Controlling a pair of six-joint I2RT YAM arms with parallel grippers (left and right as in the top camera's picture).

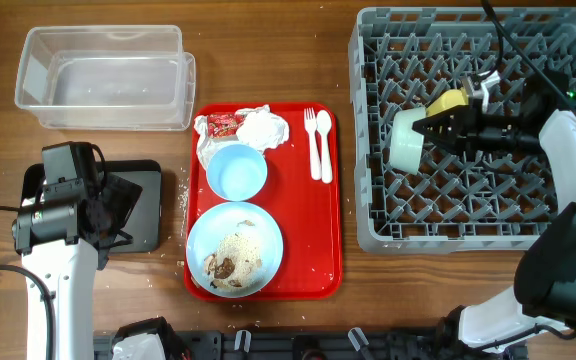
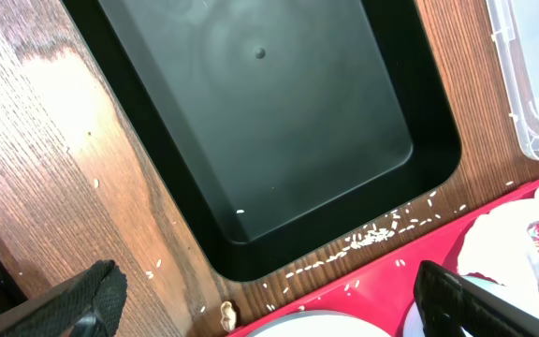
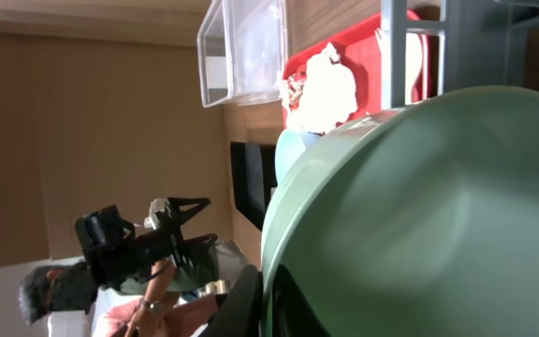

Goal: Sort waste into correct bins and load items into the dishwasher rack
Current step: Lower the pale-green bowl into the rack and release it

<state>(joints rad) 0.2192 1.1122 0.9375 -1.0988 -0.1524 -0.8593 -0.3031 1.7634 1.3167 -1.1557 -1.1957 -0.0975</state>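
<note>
Loading of the dishwasher rack looks like the step in hand. On the right, the right gripper is clamped on the rim of the mint green bowl and holds it tipped on edge over the pegs in the left half of the rack. Held that way, I judge, the bowl can slot upright between the pegs rather than lie flat across them. A small yellow cup sits in the rack just beyond the gripper; whether they touch I cannot tell. The right wrist view shows the red tray and the clear tub beyond the bowl's green curve.

On the left, the left gripper hangs with its fingers spread wide and empty above the black tray, probably parked out of the way. Rice-like crumbs lie scattered on the wood between that tray and the red serving tray.

The rest waits on the red tray:
- At the far end lie the red-and-white wrapper and the crumpled napkin.
- The fork and spoon lie side by side at the right.
- The small light blue bowl is in the middle.
- The large light blue plate is nearest, with rice and brown bits on it.

The clear tub at far left looks empty, so sorting has barely begun
</note>
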